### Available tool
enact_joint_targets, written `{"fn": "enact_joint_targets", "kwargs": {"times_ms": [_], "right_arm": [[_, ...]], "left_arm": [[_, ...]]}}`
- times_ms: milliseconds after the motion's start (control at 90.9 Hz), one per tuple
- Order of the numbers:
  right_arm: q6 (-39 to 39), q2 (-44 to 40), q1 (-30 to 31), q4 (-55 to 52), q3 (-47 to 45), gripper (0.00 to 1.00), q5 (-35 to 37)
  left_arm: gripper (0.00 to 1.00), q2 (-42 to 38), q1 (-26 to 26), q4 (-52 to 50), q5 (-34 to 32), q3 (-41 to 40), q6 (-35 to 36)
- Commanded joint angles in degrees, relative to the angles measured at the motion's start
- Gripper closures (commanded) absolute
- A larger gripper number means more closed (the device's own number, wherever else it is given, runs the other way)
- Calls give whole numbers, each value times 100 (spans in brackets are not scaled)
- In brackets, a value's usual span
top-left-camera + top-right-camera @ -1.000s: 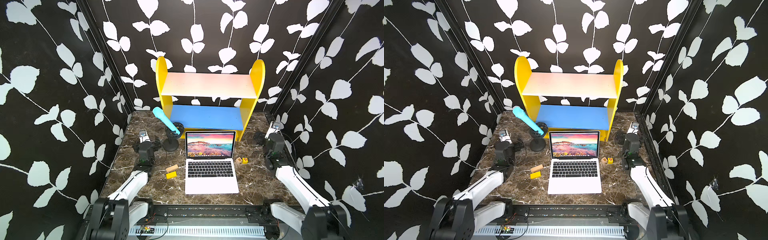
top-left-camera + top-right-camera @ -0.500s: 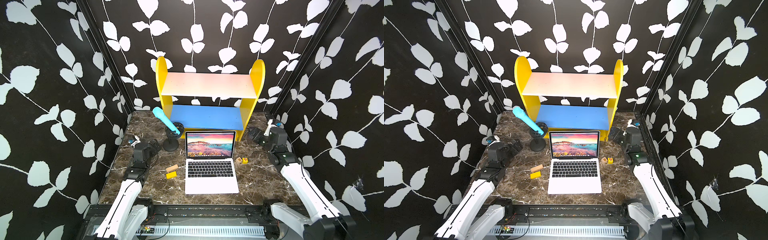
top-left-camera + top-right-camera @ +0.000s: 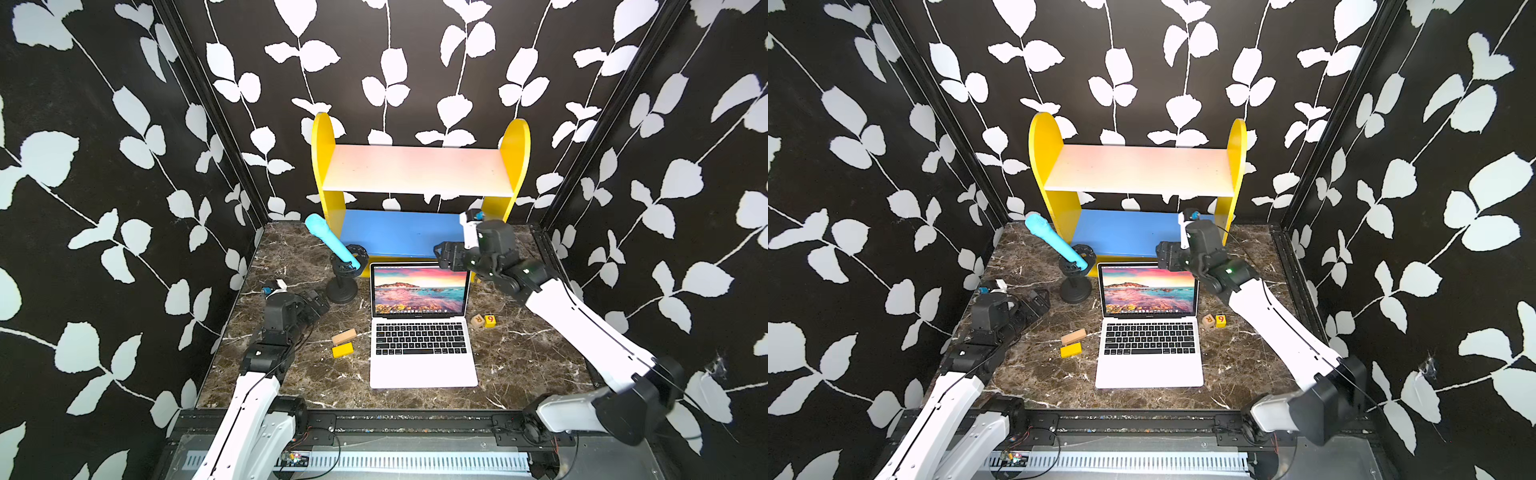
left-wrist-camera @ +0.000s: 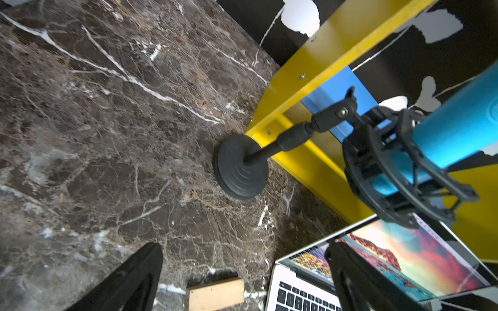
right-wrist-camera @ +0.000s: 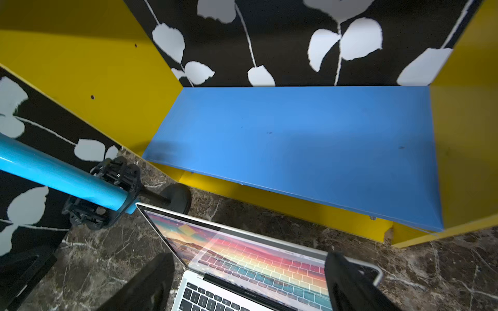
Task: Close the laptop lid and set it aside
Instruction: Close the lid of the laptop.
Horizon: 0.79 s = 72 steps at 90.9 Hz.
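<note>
The laptop [image 3: 422,368] [image 3: 1148,370] lies open in the middle of the marble table, keyboard toward the front. Its lid [image 3: 419,289] [image 3: 1148,291] stands upright and shows a pink-and-teal seascape. My right gripper [image 3: 446,255] [image 3: 1165,255] hovers open just above the lid's top right corner. In the right wrist view the right gripper [image 5: 248,255] has the lid [image 5: 202,234] below it, and one finger [image 5: 347,282] overlaps that corner. My left gripper [image 3: 318,301] [image 3: 1038,301] [image 4: 244,245] is open and empty, low over the table left of the laptop [image 4: 296,285].
A blue microphone [image 3: 332,245] leans on a black stand [image 3: 341,291] close to the lid's left edge. A yellow shelf with a blue lower board [image 3: 399,232] stands right behind the laptop. A wooden block [image 3: 344,336] and a yellow block [image 3: 343,350] lie left of the keyboard, two lettered cubes [image 3: 484,320] to its right.
The right arm has swung in from the table's right side to the lid's top right corner. The left arm has turned its gripper and moved it a little toward the table's front. The laptop has not moved.
</note>
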Motion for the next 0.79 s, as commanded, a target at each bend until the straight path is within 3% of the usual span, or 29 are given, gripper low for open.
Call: {"fn": "enact_joint_targets", "kwargs": {"times_ms": [0, 286, 781], "right_arm": [[-217, 428, 192, -497, 614, 13, 95], [-202, 1689, 489, -981, 1868, 21, 8], [-198, 2518, 544, -1118, 2368, 48, -248]], "left_arm": [[2, -194, -169, -223, 174, 157, -29], [2, -339, -661, -556, 14, 328, 62], [2, -453, -775, -568, 163, 339, 90]]}}
